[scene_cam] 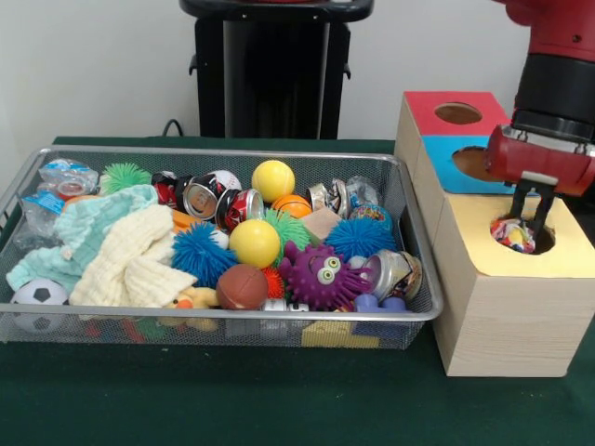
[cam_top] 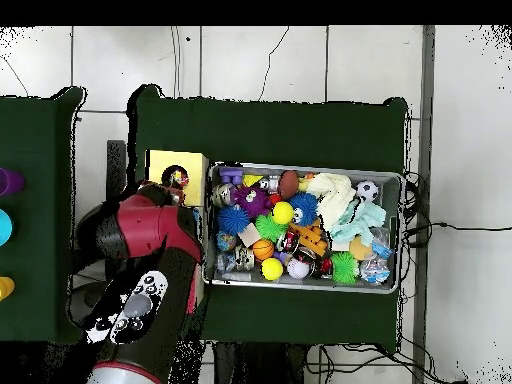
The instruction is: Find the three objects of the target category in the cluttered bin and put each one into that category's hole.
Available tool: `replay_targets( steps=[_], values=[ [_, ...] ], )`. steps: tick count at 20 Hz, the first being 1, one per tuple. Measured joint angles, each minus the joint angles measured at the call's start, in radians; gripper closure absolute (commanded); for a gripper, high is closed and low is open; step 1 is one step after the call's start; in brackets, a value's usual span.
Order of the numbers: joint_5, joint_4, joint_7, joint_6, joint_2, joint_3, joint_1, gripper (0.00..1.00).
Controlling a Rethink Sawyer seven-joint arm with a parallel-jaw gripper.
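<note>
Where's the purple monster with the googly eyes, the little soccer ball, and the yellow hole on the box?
purple monster [scene_cam: 319, 275], front view, on its body just below the eyes.
soccer ball [scene_cam: 37, 294], front view, on its white middle.
yellow hole [scene_cam: 547, 243], front view, on the hole's right inner edge.

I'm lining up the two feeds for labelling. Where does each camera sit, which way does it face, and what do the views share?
Front view: sits across the table, facing the robot; it looks at the mesh bin and the wooden box; the red arm descends at upper right, its gripper over the yellow hole.
Overhead view: sits above, looking straight down; the arm fills the lower left, hiding the gripper.
Shared: bin, box, purple monster toy.
</note>
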Motion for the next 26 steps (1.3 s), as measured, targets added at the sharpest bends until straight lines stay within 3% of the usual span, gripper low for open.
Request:
replay_targets(
  steps=[11,12,26],
  values=[
    [0.0,-0.034,0.0,-0.067,0.059,-0.017,0.011,1.0],
    [0.0,-0.037,0.0,-0.068,0.061,-0.018,0.012,0.0],
    [0.014,-0.047,0.0,-0.082,0.073,-0.051,0.023,0.0]
  ],
)
